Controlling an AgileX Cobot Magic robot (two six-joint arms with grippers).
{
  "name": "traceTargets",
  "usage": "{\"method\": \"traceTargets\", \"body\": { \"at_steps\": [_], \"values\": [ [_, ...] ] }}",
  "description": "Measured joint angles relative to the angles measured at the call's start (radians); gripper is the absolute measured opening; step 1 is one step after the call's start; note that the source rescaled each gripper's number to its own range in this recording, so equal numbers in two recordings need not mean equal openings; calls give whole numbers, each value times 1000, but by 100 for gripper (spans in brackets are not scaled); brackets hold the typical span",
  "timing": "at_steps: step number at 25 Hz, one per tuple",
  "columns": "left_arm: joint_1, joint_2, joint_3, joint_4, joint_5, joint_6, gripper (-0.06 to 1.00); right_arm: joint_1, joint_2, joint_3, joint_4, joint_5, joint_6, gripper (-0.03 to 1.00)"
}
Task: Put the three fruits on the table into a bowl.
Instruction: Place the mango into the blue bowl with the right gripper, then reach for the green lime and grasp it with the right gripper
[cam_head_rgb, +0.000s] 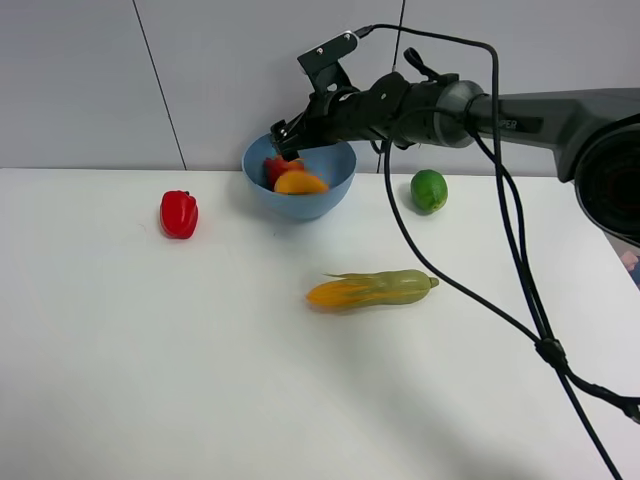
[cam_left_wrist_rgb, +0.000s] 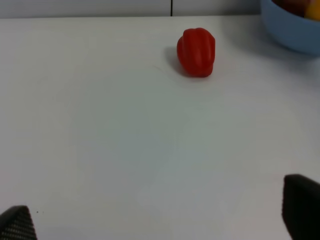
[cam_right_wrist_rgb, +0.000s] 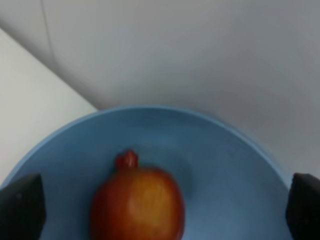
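Broadly, white table across the lower two thirds of the high view, grey wall along the top. Next in size, dark right arm stretched in from the upper right edge to upper centre, with a black cable looping off it down to the lower right corner. Light-blue bowl at upper centre, standing on the table near the back edge.

Corn cob flat at centre frame, below the bowl and well apart from it, green husk end to the right. Inside the bowl, mango toward the front, and pomegranate just behind and left of it, partly covered by the gripper. From the right wrist, the same pomegranate down on the bowl's floor, crown tip toward the far wall. Red pepper left of the bowl, apart from it, on the table. Lime right of the bowl, on the table, outside the bowl, under the arm.

Then right gripper over the bowl's back part, jaws spread wide, fingers at opposite edges of the wrist view and clear of the fruit. Lastly left gripper, jaws likewise spread wide over bare table, pepper and bowl beyond it.
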Motion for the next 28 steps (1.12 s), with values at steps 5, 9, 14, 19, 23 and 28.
{"method": "traceTargets", "body": {
  "at_steps": [5,9,14,19,23,28],
  "values": [
    [0,0,0,0,0,0,100,9,-4,0,0,30,10,98],
    [0,0,0,0,0,0,100,13,-49,0,0,164,137,99],
    [0,0,0,0,0,0,100,-2,-141,-1,-132,349,388,99],
    [0,0,0,0,0,0,100,-13,-210,-1,-446,611,666,99],
    [0,0,0,0,0,0,100,-19,-229,-1,-715,785,872,99],
    [0,0,0,0,0,0,100,-76,-230,-1,-847,969,986,98]
  ]
}}
